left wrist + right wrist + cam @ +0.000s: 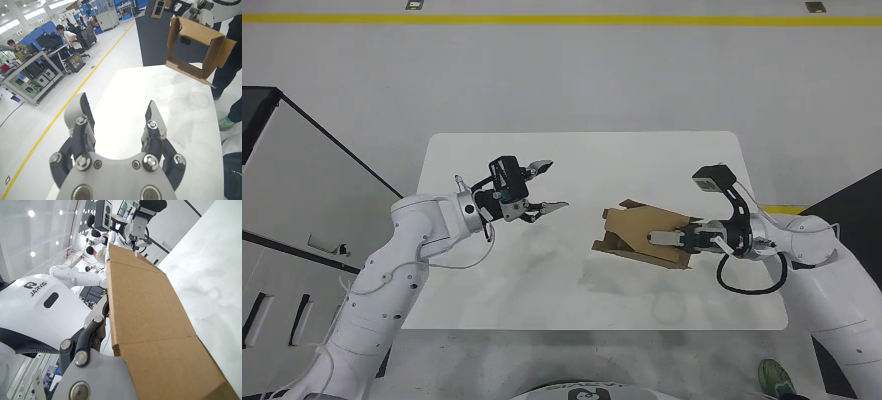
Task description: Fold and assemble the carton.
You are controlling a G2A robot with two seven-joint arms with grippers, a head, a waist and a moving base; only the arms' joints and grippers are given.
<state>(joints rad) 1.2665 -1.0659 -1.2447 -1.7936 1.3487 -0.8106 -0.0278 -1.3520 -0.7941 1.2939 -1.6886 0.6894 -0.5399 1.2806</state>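
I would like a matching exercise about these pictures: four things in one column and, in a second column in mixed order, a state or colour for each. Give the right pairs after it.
Things:
1. left pincer
2. right pincer
3. carton
4. table

States:
A. brown, opened into a square tube
B. white, with rounded corners
C. open, holding nothing
D. shut on a cardboard wall

Pairs: 1-C, 2-D, 3-A, 4-B
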